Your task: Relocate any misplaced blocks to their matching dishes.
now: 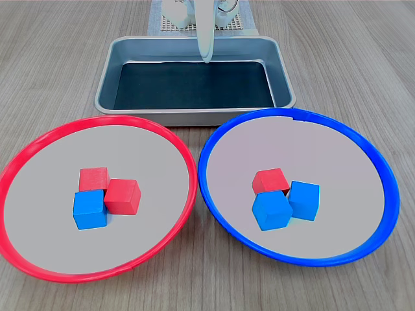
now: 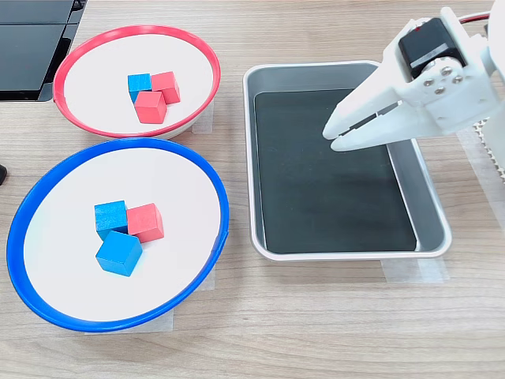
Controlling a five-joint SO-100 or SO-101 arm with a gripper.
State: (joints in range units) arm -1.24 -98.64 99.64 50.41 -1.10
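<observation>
In the first exterior view, the red-rimmed dish (image 1: 58,168) at the left holds two red cubes (image 1: 93,177) (image 1: 123,196) and one blue cube (image 1: 89,209), all touching. The blue-rimmed dish (image 1: 337,155) at the right holds two blue cubes (image 1: 303,200) (image 1: 272,211) and one red cube (image 1: 270,180). The second exterior view shows the same blue cube (image 2: 139,84) in the red-rimmed dish (image 2: 95,79) and the same red cube (image 2: 145,222) in the blue-rimmed dish (image 2: 87,181). My white gripper (image 2: 331,137) hangs over the tray, away from both dishes, shut and holding nothing.
A rectangular grey metal tray (image 2: 430,205) with a dark bottom lies behind the dishes in the first exterior view (image 1: 194,116). The arm's base sits on a white mesh mat (image 1: 168,26). A black object (image 2: 31,39) lies at the second exterior view's top left.
</observation>
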